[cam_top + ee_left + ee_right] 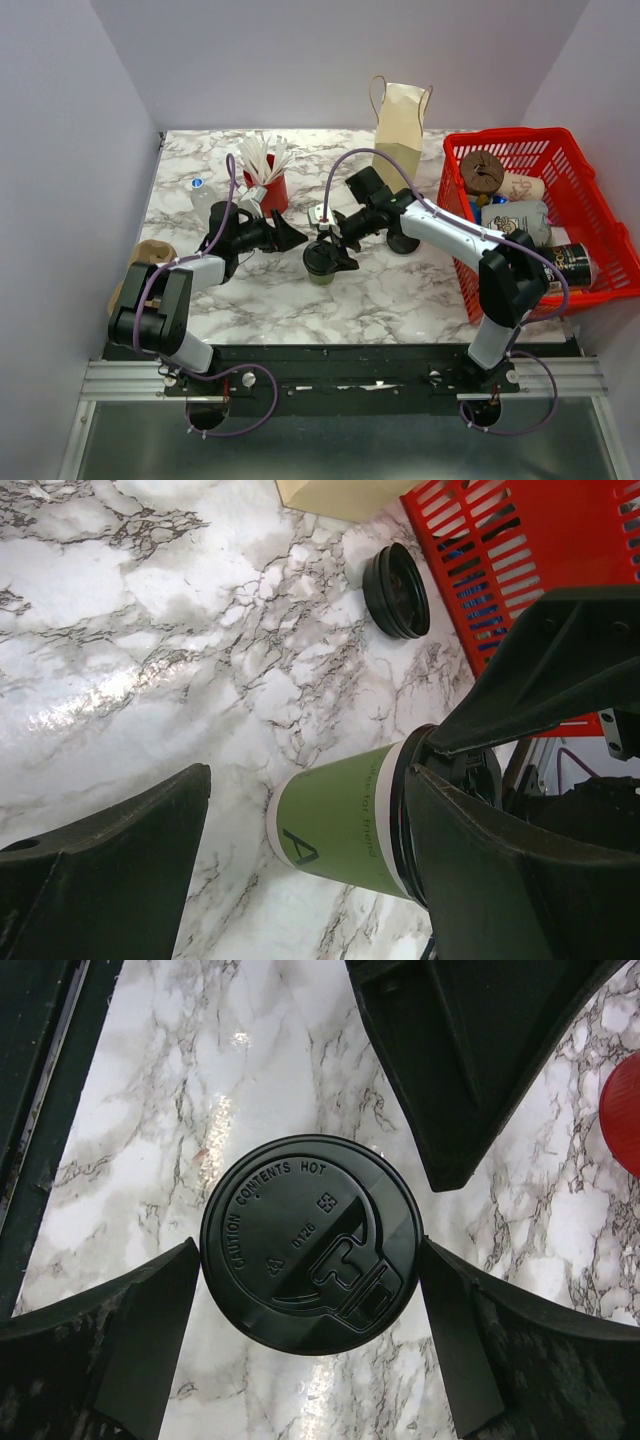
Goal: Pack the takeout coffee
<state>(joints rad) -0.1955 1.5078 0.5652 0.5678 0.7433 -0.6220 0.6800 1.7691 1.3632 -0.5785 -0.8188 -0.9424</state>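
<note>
Olive-green paper cup (321, 268) with round black plastic lid (312, 1242) is found upright on the white marble table (420, 292) — lidded, not yet packed. Right gripper (334, 251) is spread astride the lid — no pinch seen; left gripper (284, 232) is spread just beside. Grasping and packing are judged outstanding.
</note>
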